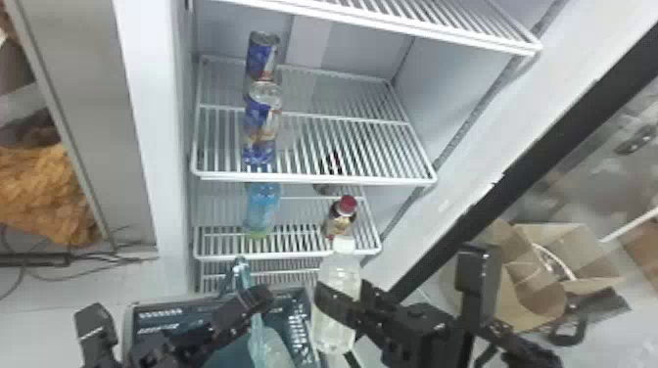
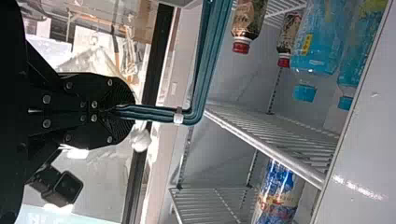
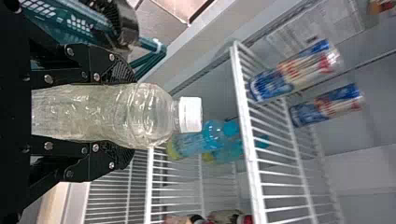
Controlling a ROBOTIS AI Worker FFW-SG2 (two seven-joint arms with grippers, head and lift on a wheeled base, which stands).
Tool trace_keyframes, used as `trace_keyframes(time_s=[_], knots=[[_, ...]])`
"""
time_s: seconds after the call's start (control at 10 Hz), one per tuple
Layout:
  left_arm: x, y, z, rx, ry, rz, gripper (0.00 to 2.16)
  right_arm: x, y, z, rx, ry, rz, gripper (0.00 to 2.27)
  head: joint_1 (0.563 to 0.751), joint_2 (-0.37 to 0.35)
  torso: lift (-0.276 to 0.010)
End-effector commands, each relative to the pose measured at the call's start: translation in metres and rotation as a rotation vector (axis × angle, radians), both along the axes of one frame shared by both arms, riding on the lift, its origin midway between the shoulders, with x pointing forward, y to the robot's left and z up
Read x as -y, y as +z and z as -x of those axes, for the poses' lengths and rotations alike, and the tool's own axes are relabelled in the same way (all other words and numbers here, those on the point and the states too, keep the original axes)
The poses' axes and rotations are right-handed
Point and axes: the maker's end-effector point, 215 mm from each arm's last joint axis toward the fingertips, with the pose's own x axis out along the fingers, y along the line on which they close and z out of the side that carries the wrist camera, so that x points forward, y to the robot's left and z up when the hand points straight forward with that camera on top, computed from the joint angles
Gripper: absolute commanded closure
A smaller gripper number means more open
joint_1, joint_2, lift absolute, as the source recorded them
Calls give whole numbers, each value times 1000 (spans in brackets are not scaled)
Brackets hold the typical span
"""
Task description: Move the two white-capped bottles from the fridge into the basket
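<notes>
White-capped bottle held just beside basket

The right tool grips the bottle cap-up in front of the fridge, while the left tool is closed on the basket's teal handle. What looks like a clear bottle lies inside the basket, its cap unclear.

Clear, glossy plastic shines on the bottle between the matt black fingers of our right pincer, topped by a smooth white plastic cap. Near that pincer, we see the smooth teal plastic handle of the basket. Beyond it stand white-coated metal racks and shiny metal cans; to its right, matt brown cardboard.
</notes>
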Motion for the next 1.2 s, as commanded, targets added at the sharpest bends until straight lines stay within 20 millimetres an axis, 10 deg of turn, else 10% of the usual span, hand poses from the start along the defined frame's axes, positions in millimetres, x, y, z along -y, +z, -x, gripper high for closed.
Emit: trace_keyframes(time_s=[0.0, 0.9, 1.1], knots=[[1, 0, 0, 0, -1, 2, 1168, -5, -22, 3, -56, 11, -27, 812, 695, -350, 0], [2, 1, 1, 2, -6, 1, 1168, -42, -84, 10, -224, 109, -126, 814, 695, -346, 0], [3, 0, 2, 1, -11, 0, 1168, -43, -85, 9, -228, 116, -129, 533, 695, -347, 0]])
